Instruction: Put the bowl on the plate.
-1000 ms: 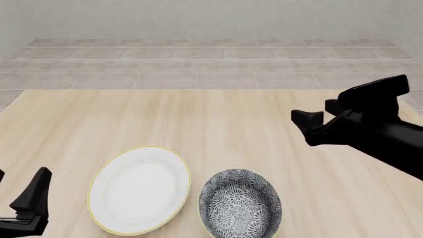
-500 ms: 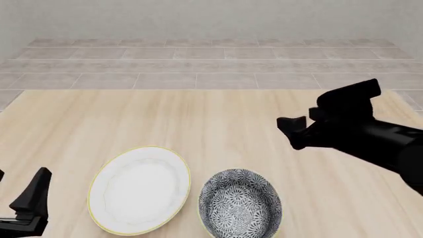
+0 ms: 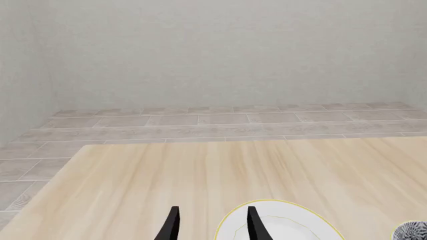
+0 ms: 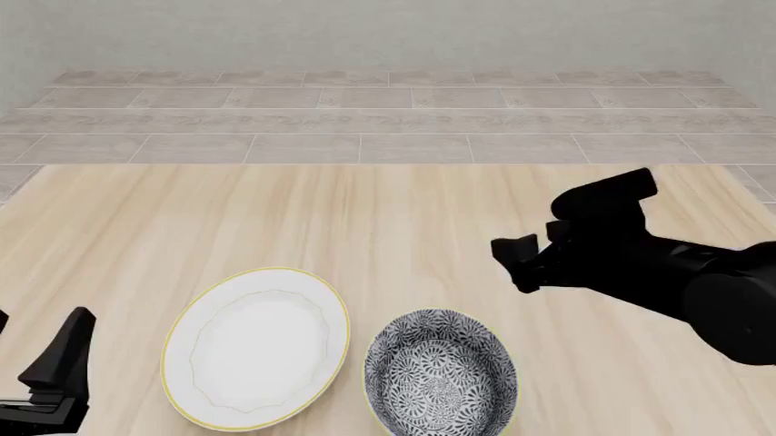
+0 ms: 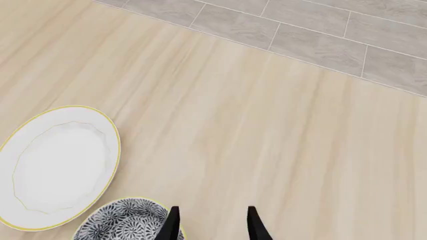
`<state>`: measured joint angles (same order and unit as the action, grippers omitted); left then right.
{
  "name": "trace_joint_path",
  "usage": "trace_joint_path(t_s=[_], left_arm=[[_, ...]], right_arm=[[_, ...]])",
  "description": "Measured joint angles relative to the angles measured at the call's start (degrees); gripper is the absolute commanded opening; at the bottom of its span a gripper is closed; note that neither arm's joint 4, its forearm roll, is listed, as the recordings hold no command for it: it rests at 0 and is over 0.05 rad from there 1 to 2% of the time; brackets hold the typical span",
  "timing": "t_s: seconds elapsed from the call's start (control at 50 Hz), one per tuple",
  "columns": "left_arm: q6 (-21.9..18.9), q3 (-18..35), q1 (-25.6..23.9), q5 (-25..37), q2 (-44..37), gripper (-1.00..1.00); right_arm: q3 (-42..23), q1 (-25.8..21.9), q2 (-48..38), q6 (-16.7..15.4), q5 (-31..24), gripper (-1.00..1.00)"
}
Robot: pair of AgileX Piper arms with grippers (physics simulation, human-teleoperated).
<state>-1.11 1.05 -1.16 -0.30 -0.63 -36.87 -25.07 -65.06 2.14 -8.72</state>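
The bowl [image 4: 442, 372] sits on the table [image 4: 303, 218] just beside the plate [image 4: 257, 347], on its right, not yet lifted. The right hand [image 4: 522, 263] hangs above the table beyond the bowl, fingers parted and holding nothing (its wrist view shows the bowl's rim below the fingertips). The left hand [image 3: 212, 225] rests low at the near left edge, open and empty. This looks like the approach step: next the right hand must drop to the bowl's rim, straddle the wall and close.
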Motion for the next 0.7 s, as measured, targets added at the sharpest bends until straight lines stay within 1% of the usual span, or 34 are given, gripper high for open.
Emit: trace_joint_path(t_s=[0.7], left_arm=[[-0.2, -0.5, -0.3, -0.1, 0.3, 1.0]], right_arm=[[5.1, -3.0, -4.8, 1.5, 4.3, 1.0]])
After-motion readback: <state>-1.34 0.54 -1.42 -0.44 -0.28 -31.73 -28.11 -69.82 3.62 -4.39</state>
